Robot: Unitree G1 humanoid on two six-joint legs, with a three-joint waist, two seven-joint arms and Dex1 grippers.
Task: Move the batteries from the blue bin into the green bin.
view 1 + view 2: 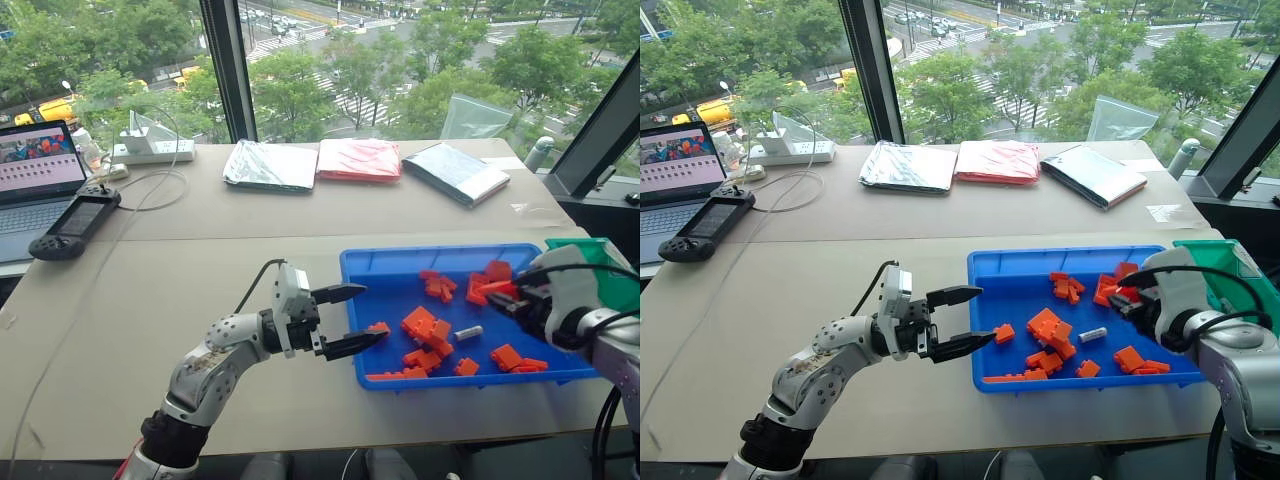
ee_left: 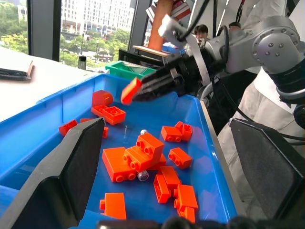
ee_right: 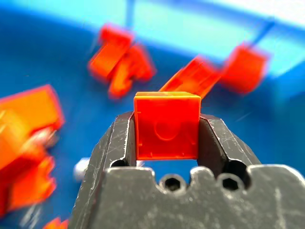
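Currently the table [image 1: 200, 300] carries the blue bin [image 1: 395, 262] at its near right corner, with the green bin [image 1: 600, 250] just beside the blue bin's right edge; the blue bin holds scattered orange blocks [image 1: 425, 325] and one visible battery [image 1: 468, 332] lying near its middle toward the near wall; a second cylinder end may show under the blocks in the left wrist view, though this cannot be confirmed; the left gripper [image 1: 350, 317] hovers with jaws spread at the blue bin's left wall, holding nothing; the right gripper [image 3: 167, 129] is clamped on an orange block [image 3: 166, 125] above the bin's right side; judged progress: the battery is not yet moved; the green bin's contents are hidden
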